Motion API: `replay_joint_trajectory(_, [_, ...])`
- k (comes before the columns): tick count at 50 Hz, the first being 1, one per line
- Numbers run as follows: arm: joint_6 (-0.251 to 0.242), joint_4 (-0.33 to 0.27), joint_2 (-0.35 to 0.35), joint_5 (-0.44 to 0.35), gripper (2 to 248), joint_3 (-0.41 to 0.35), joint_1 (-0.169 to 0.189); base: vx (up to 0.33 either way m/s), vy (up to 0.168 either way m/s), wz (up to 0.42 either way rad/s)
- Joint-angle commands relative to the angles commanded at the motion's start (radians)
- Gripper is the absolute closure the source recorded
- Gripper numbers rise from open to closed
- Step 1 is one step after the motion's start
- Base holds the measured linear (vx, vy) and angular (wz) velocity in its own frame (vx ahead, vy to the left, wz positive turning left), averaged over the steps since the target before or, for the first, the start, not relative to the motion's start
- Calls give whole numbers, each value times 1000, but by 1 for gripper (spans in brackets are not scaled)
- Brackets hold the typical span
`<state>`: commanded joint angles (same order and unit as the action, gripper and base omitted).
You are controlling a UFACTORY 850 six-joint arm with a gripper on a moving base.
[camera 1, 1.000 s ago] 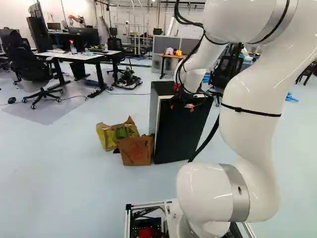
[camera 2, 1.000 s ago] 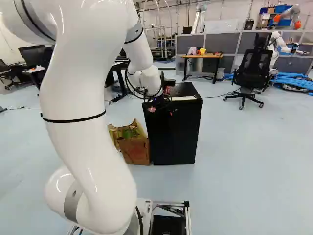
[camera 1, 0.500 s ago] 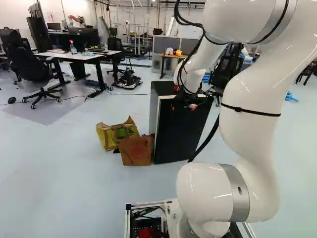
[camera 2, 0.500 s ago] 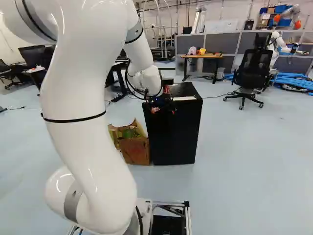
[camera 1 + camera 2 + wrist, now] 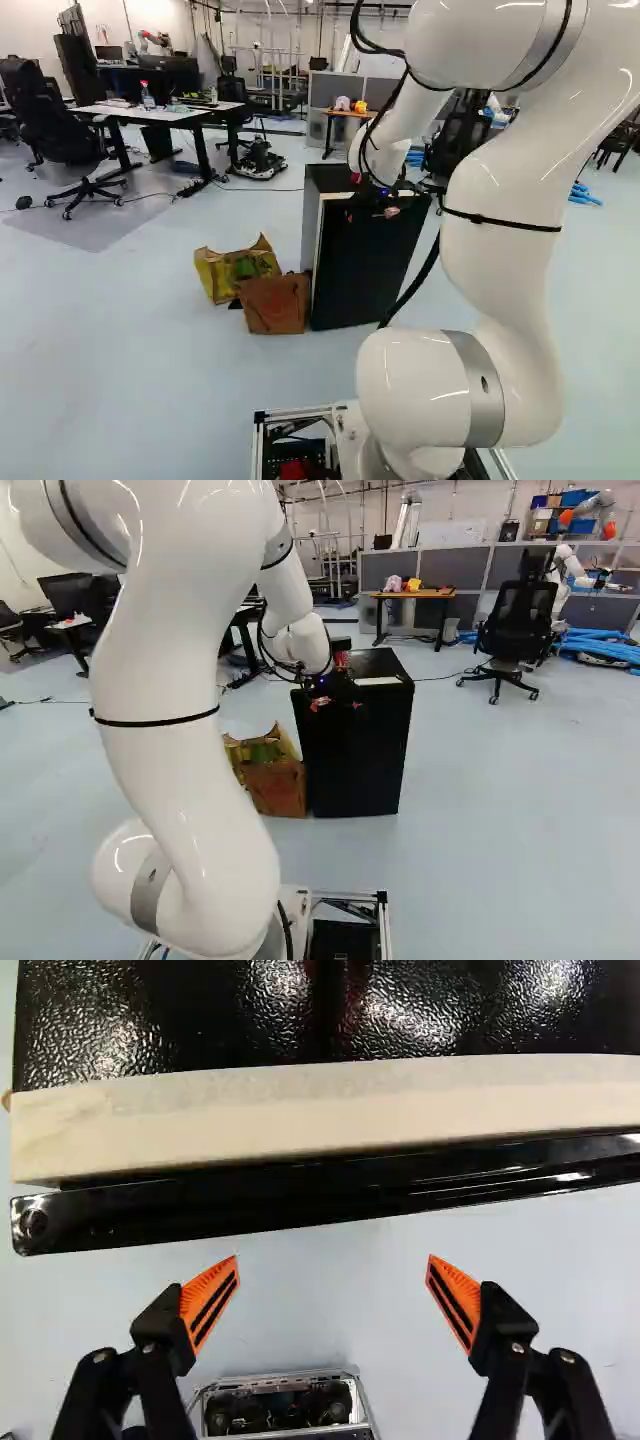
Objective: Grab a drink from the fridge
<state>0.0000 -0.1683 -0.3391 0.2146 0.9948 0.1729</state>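
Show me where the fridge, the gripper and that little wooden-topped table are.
Fridge [image 5: 355, 765], right base view: on its black front.
Gripper [image 5: 333, 1258], wrist view: midway between its fingertips.
Wooden-topped table [image 5: 435, 594], right base view: on its tabletop.

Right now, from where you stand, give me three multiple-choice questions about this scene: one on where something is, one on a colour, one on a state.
1. Where is the brown paper bag?
A) on a desk
B) on the floor beside the fridge
C) on the moving base

2. What colour is the strip along the fridge's top, next to the black door edge?
A) cream
B) blue
C) green

3. How does the gripper stand?
A) shut on a can
B) shut and empty
C) open

1: B, both base views show the bag on the floor by the fridge.
2: A, the wrist view shows a pale cream band.
3: C, the wrist view shows the orange pads wide apart.
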Motion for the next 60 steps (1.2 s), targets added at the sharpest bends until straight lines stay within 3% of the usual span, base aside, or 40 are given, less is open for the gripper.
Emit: replay_joint_trajectory(60, [0, 0, -5, -51, 3, 6, -4, 0, 0, 0])
